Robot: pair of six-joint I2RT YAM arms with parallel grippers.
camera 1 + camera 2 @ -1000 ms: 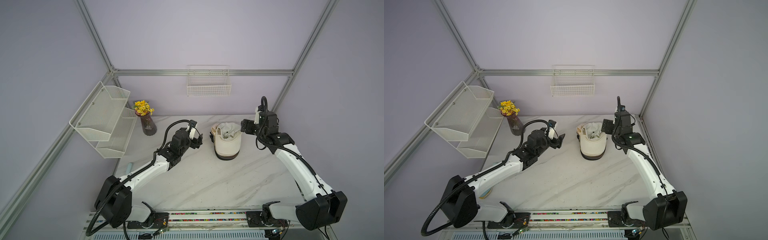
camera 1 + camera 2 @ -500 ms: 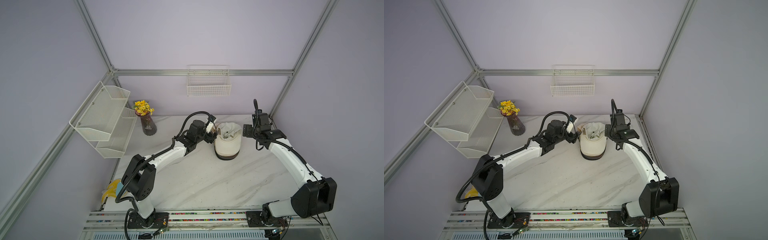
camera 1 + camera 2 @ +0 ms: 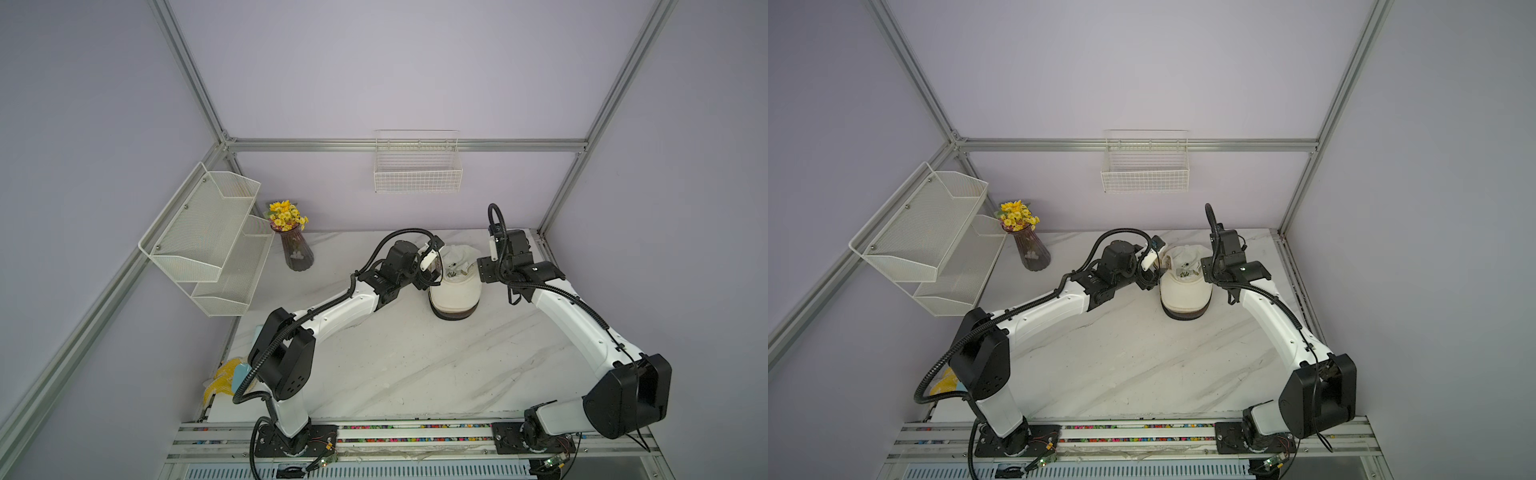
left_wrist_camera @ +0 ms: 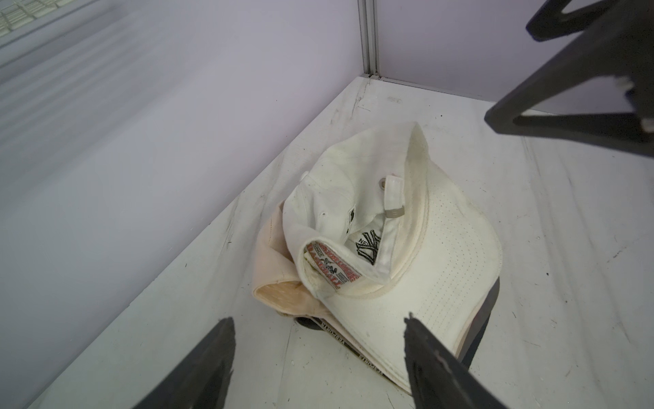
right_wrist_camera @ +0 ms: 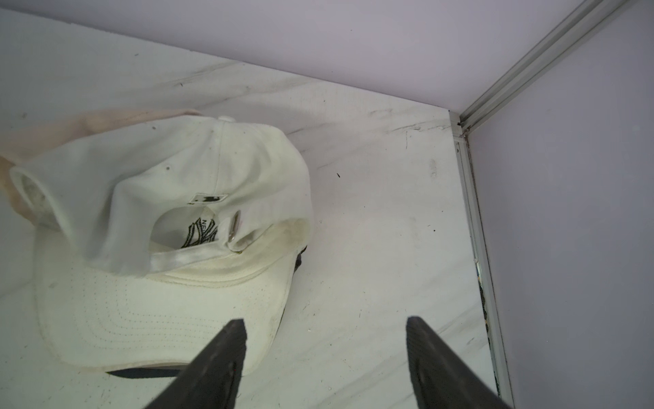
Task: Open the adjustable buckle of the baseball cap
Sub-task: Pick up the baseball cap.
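Note:
A white baseball cap (image 3: 455,289) (image 3: 1185,289) lies upside down at the back of the marble table, brim toward the front. Its metal buckle (image 5: 233,230) (image 4: 394,212) sits on the white rear strap (image 5: 187,256), which runs through it. My left gripper (image 3: 431,275) (image 4: 318,318) is open at the cap's left side, one finger over the brim edge, nothing between its fingers. At the cap's right side my right gripper (image 3: 482,270) (image 5: 324,320) is open as well, one finger (image 5: 226,347) over the brim corner, and its jaws are empty.
A beige cap (image 4: 279,279) and a dark brim (image 4: 485,311) lie under the white cap. A vase of yellow flowers (image 3: 296,249) stands back left beside a mesh shelf (image 3: 208,237). A wire basket (image 3: 417,170) hangs on the back wall. The frame post (image 5: 474,219) is close on the right.
Both arms have moved in toward the cap, the left one reaching far from the left. Both pairs of fingers have narrowed a little.

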